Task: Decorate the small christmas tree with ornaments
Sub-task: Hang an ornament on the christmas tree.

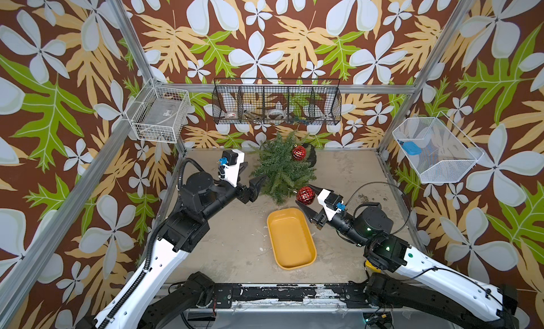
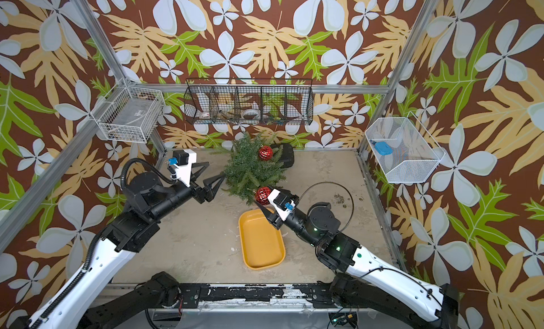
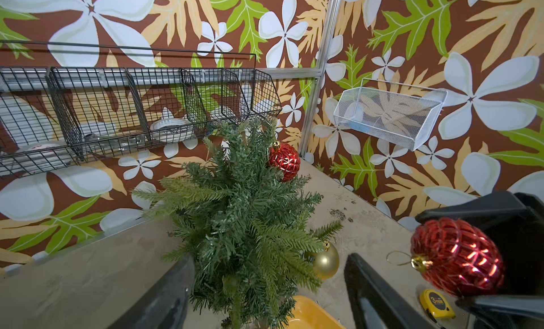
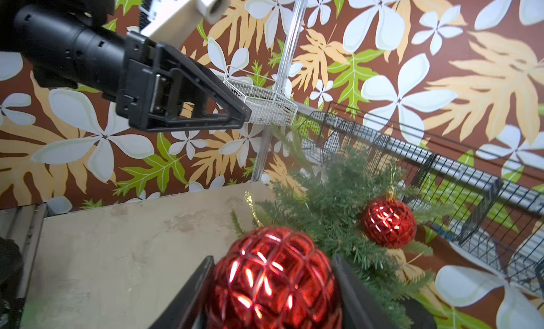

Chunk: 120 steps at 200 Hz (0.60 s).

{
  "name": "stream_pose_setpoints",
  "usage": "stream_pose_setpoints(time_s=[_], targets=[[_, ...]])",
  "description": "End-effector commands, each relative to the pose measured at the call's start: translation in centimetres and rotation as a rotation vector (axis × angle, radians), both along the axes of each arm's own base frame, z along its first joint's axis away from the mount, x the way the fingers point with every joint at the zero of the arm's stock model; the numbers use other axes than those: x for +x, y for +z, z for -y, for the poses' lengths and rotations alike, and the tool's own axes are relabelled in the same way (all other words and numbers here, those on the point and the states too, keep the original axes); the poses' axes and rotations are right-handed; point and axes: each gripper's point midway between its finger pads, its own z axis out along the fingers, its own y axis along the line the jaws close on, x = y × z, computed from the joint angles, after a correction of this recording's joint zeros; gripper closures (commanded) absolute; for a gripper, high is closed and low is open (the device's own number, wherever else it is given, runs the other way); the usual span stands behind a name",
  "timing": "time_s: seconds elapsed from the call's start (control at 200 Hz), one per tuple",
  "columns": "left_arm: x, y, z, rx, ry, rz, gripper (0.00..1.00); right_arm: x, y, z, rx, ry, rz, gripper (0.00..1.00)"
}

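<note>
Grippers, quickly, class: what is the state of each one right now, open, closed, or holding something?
Left gripper: open, holding nothing.
Right gripper: closed on a glittery red ornament.

A robot test cell in a lab: aluminium frame posts (image 1: 131, 39) hold walls of flowered wallpaper (image 1: 256, 59), wire baskets (image 1: 276, 101) hang on them, and two robot arms (image 1: 164, 254) reach over a scuffed desk (image 1: 229, 224).

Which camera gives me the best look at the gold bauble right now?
The left wrist view. There the gold bauble shows in large part, cap up, at the tip of a low branch of the tree. In both top views the branches hide it, and the right wrist view does not show it at all.
</note>
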Motion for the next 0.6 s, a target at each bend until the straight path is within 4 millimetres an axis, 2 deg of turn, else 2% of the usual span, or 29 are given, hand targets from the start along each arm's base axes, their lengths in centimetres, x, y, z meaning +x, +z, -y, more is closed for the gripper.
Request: stream_pose_setpoints(time_s=[0.0, 0.11, 0.24, 0.44, 0.596], targets=[[-0.3, 1.0, 0.6, -0.08, -0.146, -0.049, 0.2, -0.3, 2.4, -0.4, -0.012, -0.009, 0.201, 0.54], [0.5, 3.1, -1.3, -0.155, -0.159, -0.035, 0.22, 0.3, 2.6, -1.2, -0.042, -0.021, 0.25, 0.54], [-0.1, 5.0, -1.0, -0.182, -0.238, -0.004, 0.23, 1.0, 2.9, -2.0, -0.054, -0.032, 0.291, 0.54], [-0.6, 5.2, -0.1, -0.19, -0.322, -0.01, 0.26, 1.8, 3.4, -2.8, -0.075, -0.05, 0.338, 0.55], [-3.4, 4.7, 1.3, -0.226, -0.51, -0.028, 0.39, 1.9, 4.0, -2.9, -0.093, -0.067, 0.386, 0.55]])
